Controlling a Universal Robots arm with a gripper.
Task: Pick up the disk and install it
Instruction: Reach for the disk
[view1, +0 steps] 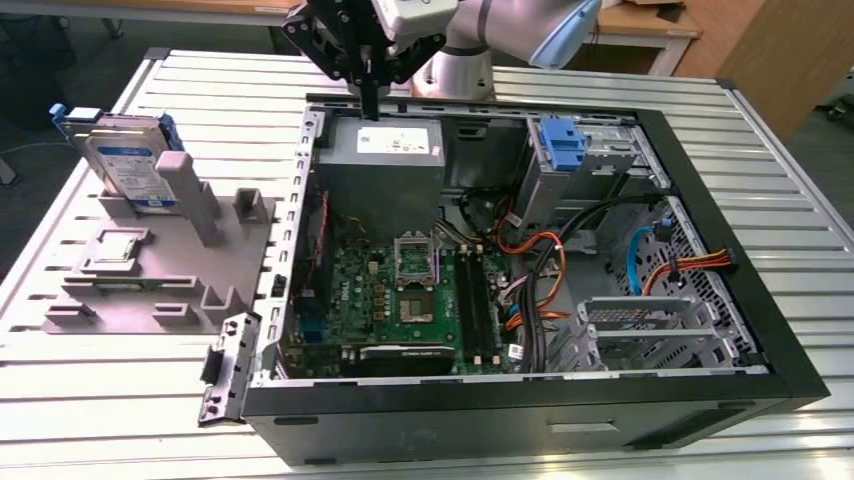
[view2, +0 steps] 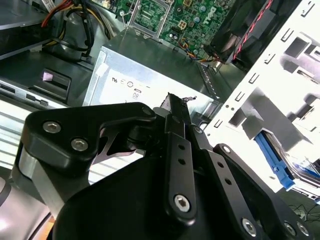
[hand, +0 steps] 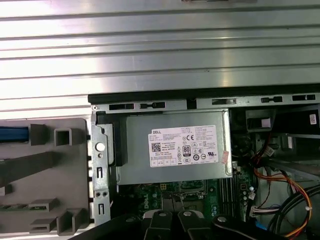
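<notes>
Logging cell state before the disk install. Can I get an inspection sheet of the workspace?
Surface: slatted metal table carrying a case and a stand.
Job's things: disk upright in the grey stand at the exterior view's left, outside the case, not yet picked up.
Clutter: open computer case with circuit board, power-supply box and blue bracket.
Grippers: pincer shut, empty, above the power-supply box, apart from the disk.
Cables: orange, red and black wires loose inside the case; blue cable beside them.
Surroundings: wooden furniture behind the table.
</notes>
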